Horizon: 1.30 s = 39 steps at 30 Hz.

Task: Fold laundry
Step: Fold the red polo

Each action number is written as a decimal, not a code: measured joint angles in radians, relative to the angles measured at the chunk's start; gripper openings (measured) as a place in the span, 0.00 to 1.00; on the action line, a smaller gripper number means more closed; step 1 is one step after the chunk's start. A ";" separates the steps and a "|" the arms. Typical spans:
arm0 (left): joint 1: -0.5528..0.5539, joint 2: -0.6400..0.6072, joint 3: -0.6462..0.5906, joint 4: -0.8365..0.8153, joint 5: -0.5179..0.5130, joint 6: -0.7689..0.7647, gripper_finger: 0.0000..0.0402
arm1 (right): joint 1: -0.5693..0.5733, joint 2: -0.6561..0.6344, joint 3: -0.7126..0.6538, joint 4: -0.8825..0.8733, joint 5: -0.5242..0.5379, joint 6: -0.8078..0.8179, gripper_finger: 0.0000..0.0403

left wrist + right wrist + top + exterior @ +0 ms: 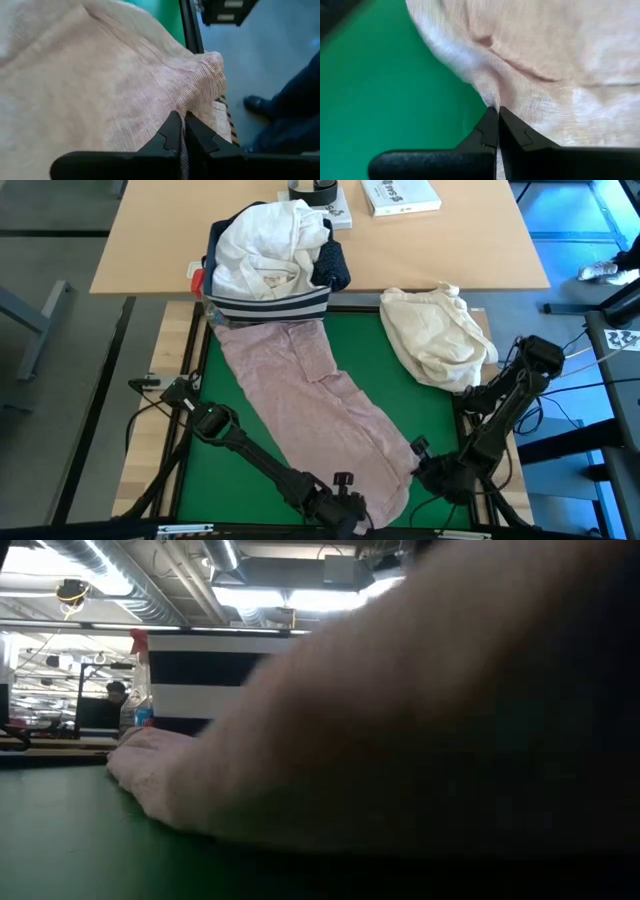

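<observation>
A pale pink top (310, 400) lies stretched slantwise on the green mat (225, 440). Its far end lies at the foot of the striped bin, its near end at the table's near edge. My left gripper (345, 502) is shut on the top's near end, close to the near edge. My right gripper (422, 465) is shut on the top's right side, just right of the left one. In the low view the pink top (330, 730) fills most of the picture and hides both grippers. My left gripper (181, 120) pinches a raised fold of the pink top's near end (192, 102) between its two fingers, coming slantwise from above. The cloth bunches up around the fingertips; the rest of the top lies on the mat. My right gripper (497, 112) pinches the top's right edge (492, 100) between its two fingers, slanting down from the right. A crease runs from the fingertips into the cloth. How many layers it has I cannot tell.
A navy bin with white stripes (270, 305) at the mat's far edge holds a white shirt (265, 245) and a navy dotted shirt (335, 265). A cream cloth bundle (435, 330) lies at the far right. The mat's near left corner is bare. A person's shoe (257, 104) shows beyond the near edge.
</observation>
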<state>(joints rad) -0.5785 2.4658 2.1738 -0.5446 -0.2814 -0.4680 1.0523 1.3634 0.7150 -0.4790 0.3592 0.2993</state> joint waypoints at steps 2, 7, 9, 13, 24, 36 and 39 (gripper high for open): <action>0.000 -0.025 0.000 0.000 -0.022 -0.004 0.00 | 0.000 -0.038 0.012 -0.023 0.003 -0.001 0.01; 0.000 -0.062 0.002 0.001 -0.077 -0.007 0.00 | 0.000 -0.115 0.018 -0.033 0.003 0.004 0.00; 0.000 -0.072 0.002 -0.009 -0.092 -0.020 0.00 | 0.000 -0.137 0.018 -0.038 0.003 0.010 0.00; -0.007 -0.096 0.002 -0.054 -0.125 -0.066 0.00 | 0.000 -0.180 0.018 -0.051 0.026 0.025 0.00; -0.040 -0.161 0.003 -0.270 -0.285 -0.186 0.00 | -0.124 -0.263 0.018 -0.040 0.059 0.014 0.00; -0.008 -0.259 -0.026 -0.655 -0.356 -0.205 0.00 | -0.446 -0.295 0.019 0.011 -0.048 -0.159 0.00; 0.018 -0.318 -0.136 -0.651 -0.330 -0.128 0.00 | -0.547 -0.295 0.019 0.066 -0.064 -0.203 0.00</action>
<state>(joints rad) -0.5604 2.1481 2.0374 -1.1957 -0.6117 -0.5959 0.5053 1.0687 0.7340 -0.4125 0.2949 0.0967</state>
